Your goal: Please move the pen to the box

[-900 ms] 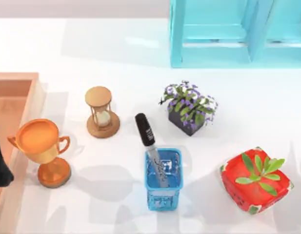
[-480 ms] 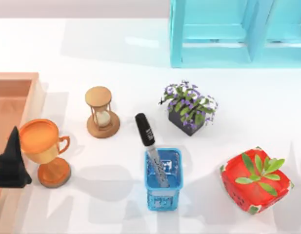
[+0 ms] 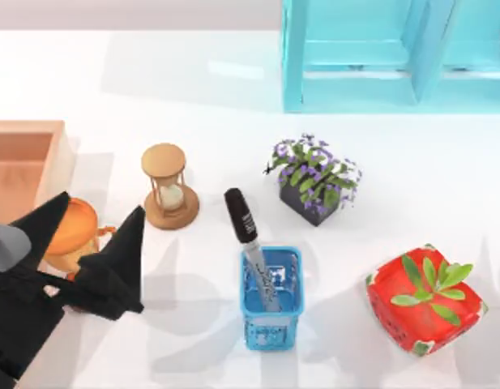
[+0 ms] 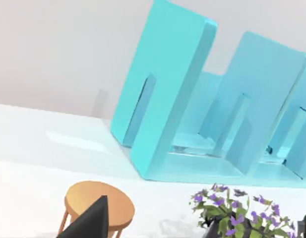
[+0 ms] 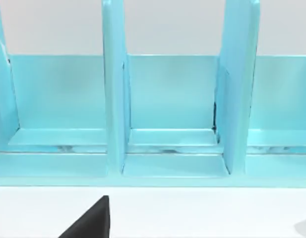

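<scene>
The pen, black-capped with a grey lettered barrel, leans in a small blue mesh holder at the table's front middle. The box, shallow and orange-brown, lies at the left edge. My left gripper hovers open above the front left, its two black fingers spread on either side of a golden trophy, well to the left of the pen. One black fingertip shows in the left wrist view. A black fingertip of my right gripper faces the cyan shelf.
A wooden hourglass stands between the trophy and the pen; its top is close in the left wrist view. A dark pot of purple flowers, a red cube planter and the cyan shelf occupy the right and back.
My left arm has swung in from the left edge toward the right, now covering part of the trophy with its fingers spread. The pen and other objects have not moved.
</scene>
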Controlling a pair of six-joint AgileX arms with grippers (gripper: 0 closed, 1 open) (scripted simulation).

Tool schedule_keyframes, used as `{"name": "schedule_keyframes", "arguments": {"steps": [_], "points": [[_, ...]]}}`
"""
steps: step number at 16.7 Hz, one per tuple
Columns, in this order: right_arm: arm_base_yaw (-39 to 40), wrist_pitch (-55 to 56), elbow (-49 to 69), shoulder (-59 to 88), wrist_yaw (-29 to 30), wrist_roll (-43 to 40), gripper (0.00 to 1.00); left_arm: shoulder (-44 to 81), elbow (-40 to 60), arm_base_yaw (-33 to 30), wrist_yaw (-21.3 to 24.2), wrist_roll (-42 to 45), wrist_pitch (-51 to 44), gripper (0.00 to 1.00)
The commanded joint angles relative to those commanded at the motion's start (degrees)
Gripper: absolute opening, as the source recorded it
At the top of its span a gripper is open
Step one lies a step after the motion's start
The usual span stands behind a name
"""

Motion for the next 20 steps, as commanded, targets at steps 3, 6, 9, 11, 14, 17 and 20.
{"name": "schedule_keyframes", "arguments": {"steps": [3,6,9,11,14,17,20], "points": [[0.0,0.0,0.0,0.0,0.0,0.0,1.0,15.63,-0.39,-7.57,-0.56,-4.63,17.98,1.0],[0.0,0.0,0.0,0.0,0.0,0.0,1.0,30.7,-1.03,-13.26,-1.22,-8.28,31.84,1.0],[0.0,0.0,0.0,0.0,0.0,0.0,1.0,43.68,-1.54,-16.92,-1.76,-11.18,40.36,1.0],[0.0,0.0,0.0,0.0,0.0,0.0,1.0,50.14,-1.93,-18.45,-1.93,-12.71,43.33,1.0],[0.0,0.0,0.0,0.0,0.0,0.0,1.0,55.51,-2.08,-19.62,-1.84,-14.09,45.17,1.0],[0.0,0.0,0.0,0.0,0.0,0.0,1.0,56.14,-2.0,-19.78,-1.78,-14.25,45.36,1.0],[0.0,0.0,0.0,0.0,0.0,0.0,1.0,56.3,-1.03,-19.42,-1.77,-14.18,45.24,1.0]]}}
